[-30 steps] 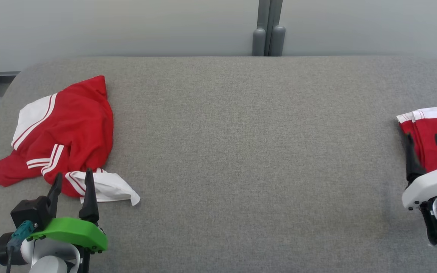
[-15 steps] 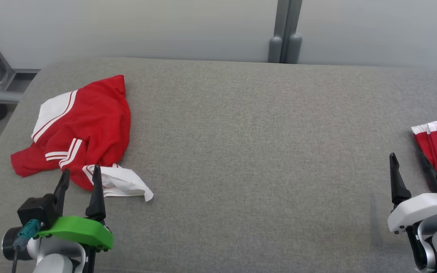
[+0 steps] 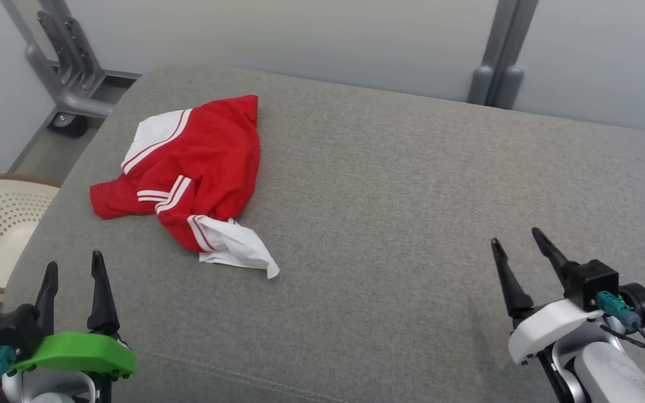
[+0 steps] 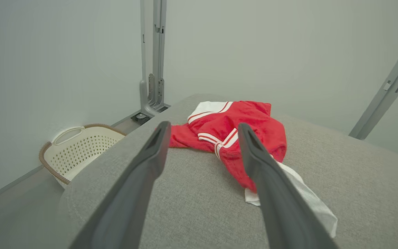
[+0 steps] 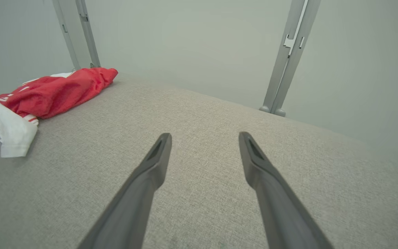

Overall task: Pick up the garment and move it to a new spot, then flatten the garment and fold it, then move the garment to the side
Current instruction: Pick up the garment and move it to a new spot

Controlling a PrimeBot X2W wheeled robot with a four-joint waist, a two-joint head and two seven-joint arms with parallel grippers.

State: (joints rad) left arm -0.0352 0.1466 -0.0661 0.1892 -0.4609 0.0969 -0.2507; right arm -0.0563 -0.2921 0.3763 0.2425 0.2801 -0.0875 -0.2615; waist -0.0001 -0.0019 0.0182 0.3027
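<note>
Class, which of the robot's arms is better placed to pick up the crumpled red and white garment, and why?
Left. The left gripper, open, sits near the red and white garment, which lies just ahead of it. The right gripper, also open, is far across the grey padded surface.

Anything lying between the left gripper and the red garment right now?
No. Between the left gripper and the garment there is just bare grey fabric surface, as the head view shows, and the left wrist view agrees.
</note>
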